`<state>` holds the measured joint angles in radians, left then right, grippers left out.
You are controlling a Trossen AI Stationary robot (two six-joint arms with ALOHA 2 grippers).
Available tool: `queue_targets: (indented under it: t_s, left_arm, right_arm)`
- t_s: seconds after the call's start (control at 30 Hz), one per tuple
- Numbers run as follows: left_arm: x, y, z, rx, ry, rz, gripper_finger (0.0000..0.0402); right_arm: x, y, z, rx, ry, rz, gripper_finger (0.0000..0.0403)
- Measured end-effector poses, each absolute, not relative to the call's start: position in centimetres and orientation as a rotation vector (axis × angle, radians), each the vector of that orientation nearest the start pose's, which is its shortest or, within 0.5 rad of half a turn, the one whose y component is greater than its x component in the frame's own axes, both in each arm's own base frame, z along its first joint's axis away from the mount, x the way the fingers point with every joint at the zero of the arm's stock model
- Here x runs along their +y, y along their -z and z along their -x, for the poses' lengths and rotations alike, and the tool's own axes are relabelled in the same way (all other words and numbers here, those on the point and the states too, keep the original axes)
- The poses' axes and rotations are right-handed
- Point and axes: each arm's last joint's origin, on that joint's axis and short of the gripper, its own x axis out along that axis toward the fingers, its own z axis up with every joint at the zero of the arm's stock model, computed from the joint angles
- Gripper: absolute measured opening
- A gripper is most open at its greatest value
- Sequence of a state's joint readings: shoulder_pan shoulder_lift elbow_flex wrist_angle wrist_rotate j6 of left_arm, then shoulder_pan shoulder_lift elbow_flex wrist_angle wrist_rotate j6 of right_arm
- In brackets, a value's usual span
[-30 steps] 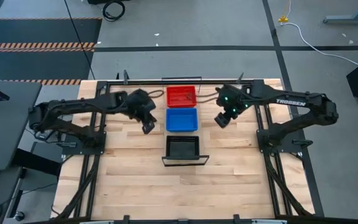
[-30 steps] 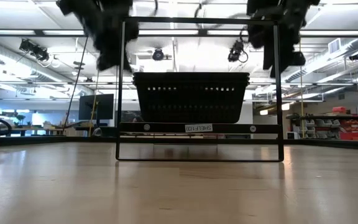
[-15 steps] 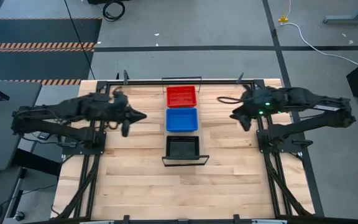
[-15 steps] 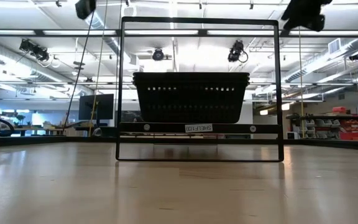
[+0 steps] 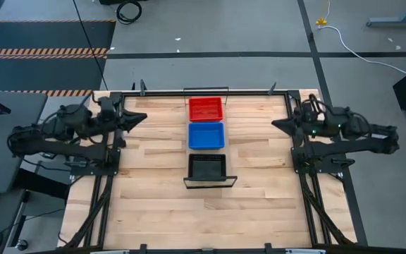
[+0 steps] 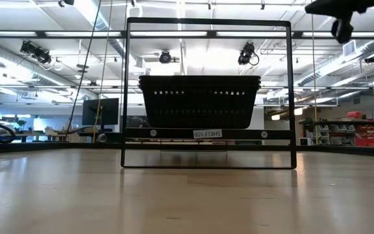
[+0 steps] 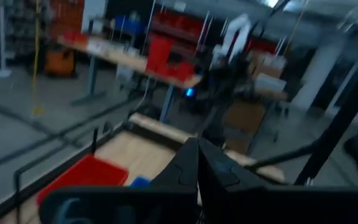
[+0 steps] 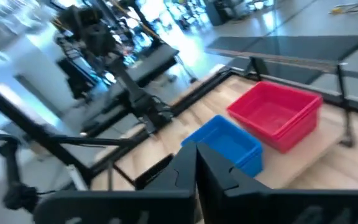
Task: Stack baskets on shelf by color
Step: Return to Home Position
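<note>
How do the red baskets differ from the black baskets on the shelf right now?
The red baskets are red, the black baskets black. The red baskets sit at the shelf's back end; the black baskets sit at its front end, by the dark front edge, with the blue baskets between them. Both look alike in shape and size, open side up.

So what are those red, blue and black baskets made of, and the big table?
The red baskets, blue baskets and black baskets look like moulded plastic: each is one even colour, and the low view shows slotted mesh sides on the black ones. The table looks like pale wood, with visible plank seams and grain, probably sealed smooth.
</note>
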<state>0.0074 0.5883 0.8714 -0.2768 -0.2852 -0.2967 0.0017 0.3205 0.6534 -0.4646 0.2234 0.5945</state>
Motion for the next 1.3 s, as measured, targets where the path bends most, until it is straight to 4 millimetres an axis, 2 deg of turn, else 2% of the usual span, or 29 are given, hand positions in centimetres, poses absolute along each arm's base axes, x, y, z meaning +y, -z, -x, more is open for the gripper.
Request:
queue_targets:
  t_s: [0.1,0.27,0.43,0.6,0.67,0.87,1.07,1.2,1.3]
  left_arm:
    - [0.9,-35.3,-11.4,-0.147,-0.277,0.312,0.0002]
    - [1.0,-30.0,-10.8,-0.291,-0.261,0.395,0.0002]
    - [1.1,-24.7,-9.7,-0.357,-0.274,0.508,0.0002]
    - [1.2,-21.7,-8.4,-0.449,-0.294,0.547,0.0002]
    - [1.2,-21.2,-8.5,-0.452,-0.303,0.546,0.0002]
    - [1.3,-19.5,-9.0,-0.298,-0.353,0.585,0.0002]
    - [1.4,-20.0,-8.9,-0.340,-0.348,0.542,0.0002]
    - [1.4,-20.0,-8.9,-0.323,-0.361,0.465,0.0002]
    - [1.4,-19.9,-8.9,-0.279,-0.383,0.305,0.0004]
  right_arm:
    - [-0.6,-29.2,-7.4,-0.030,0.222,-0.626,0.0010]
    - [-0.7,-27.1,-6.8,-0.168,0.204,-0.667,0.0006]
    - [-0.9,-23.9,-6.8,-0.179,0.247,-0.749,0.0006]
    - [-1.0,-22.0,-7.8,-0.136,0.274,-0.762,0.0003]
    - [-1.1,-21.6,-7.9,-0.132,0.282,-0.737,0.0003]
    - [-1.1,-21.7,-7.9,-0.139,0.279,-0.698,0.0004]
    - [-1.1,-21.5,-8.0,-0.109,0.273,-0.597,0.0004]
    - [-1.1,-19.6,-8.5,-0.040,0.289,-0.530,0.0004]
    - [-1.0,-17.7,-9.0,0.044,0.271,-0.447,0.0004]
